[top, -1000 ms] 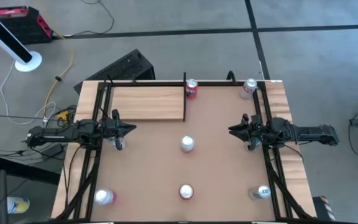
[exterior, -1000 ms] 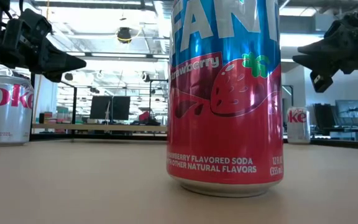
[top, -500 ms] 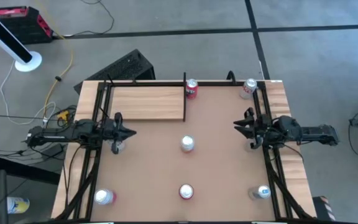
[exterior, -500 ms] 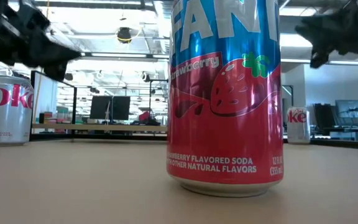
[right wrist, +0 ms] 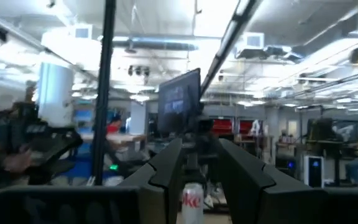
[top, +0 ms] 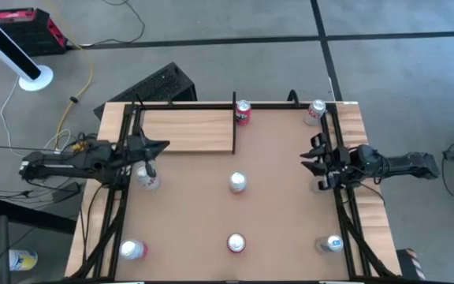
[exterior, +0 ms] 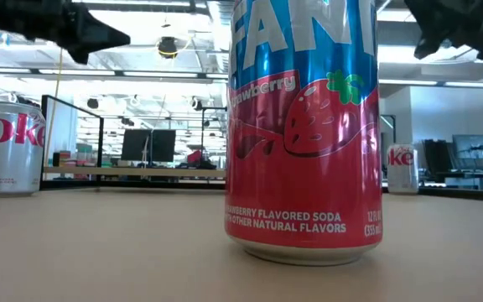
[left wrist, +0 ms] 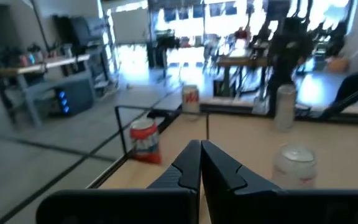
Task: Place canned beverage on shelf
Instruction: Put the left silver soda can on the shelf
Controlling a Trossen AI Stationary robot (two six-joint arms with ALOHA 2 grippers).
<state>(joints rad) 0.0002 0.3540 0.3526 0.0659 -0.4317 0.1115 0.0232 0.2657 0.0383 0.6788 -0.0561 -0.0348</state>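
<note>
The shelf [top: 186, 130] is a pale wood plank at the table's far left, with a thin black upright [top: 234, 126] at its right end. A red-and-white can [top: 243, 112] stands on the table just right of that upright. It also shows in the left wrist view [left wrist: 145, 140]. My left gripper [top: 164, 145] is shut and empty, raised over the shelf's near edge, with a silver can [top: 146, 180] standing beside it. My right gripper [top: 306, 156] is open and empty, raised near the table's right side. A strawberry soda can [exterior: 304, 126] stands at the near edge.
Other cans stand on the brown table: at the centre [top: 237, 183], far right [top: 316, 110], near left [top: 132, 250], near right [top: 331, 244] and under the right arm [top: 319, 184]. Black frame rails [top: 124, 205] run along the left and right sides.
My left gripper has risen and gone toward the table's far edge, from beside the silver can to over the shelf's near edge. My right gripper has risen and drawn back a little toward the table's right edge. No can has moved.
</note>
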